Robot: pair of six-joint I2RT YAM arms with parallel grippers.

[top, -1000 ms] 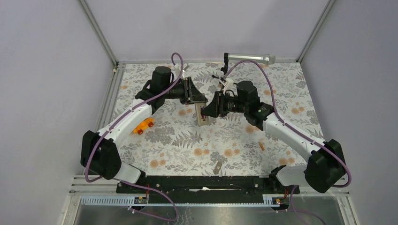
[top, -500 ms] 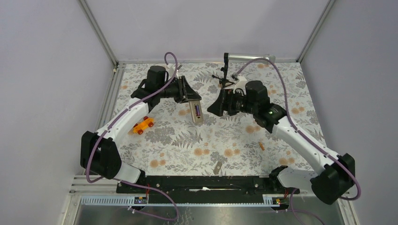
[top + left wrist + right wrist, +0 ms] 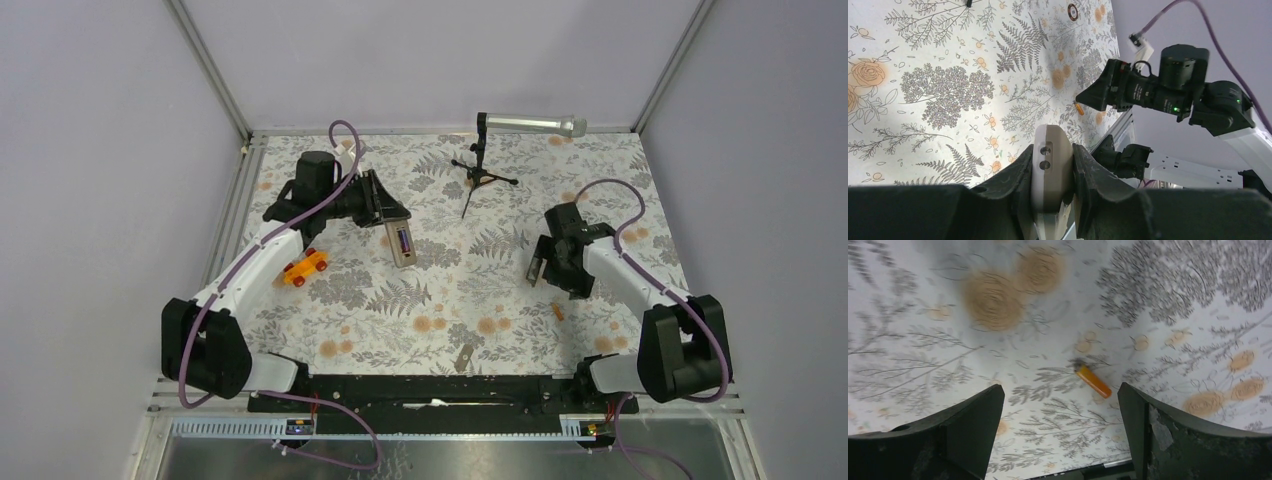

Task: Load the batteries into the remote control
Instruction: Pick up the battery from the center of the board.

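My left gripper [image 3: 391, 224] is shut on the white remote control [image 3: 403, 245] and holds it above the table, back side up. A dark blue battery [image 3: 404, 240] sits in the remote's recess. In the left wrist view the remote control [image 3: 1050, 170] is clamped between the two fingers of the left gripper [image 3: 1052, 152]. The orange battery [image 3: 558, 311] lies loose on the floral table at the right. My right gripper [image 3: 537, 271] hangs open just above and behind it. In the right wrist view the orange battery [image 3: 1093, 381] lies ahead of the right gripper [image 3: 1060, 405], nearer its right finger.
An orange toy car [image 3: 306, 267] sits left of the remote. A silver microphone [image 3: 530, 124] on a black stand [image 3: 483, 170] is at the back. A small tan piece [image 3: 464, 357] lies near the front rail. Grey walls enclose the table.
The right gripper opened, left the remote and swung right and nearer, to above the orange battery. The left arm drew the remote back to the left, its recess now showing the blue battery.
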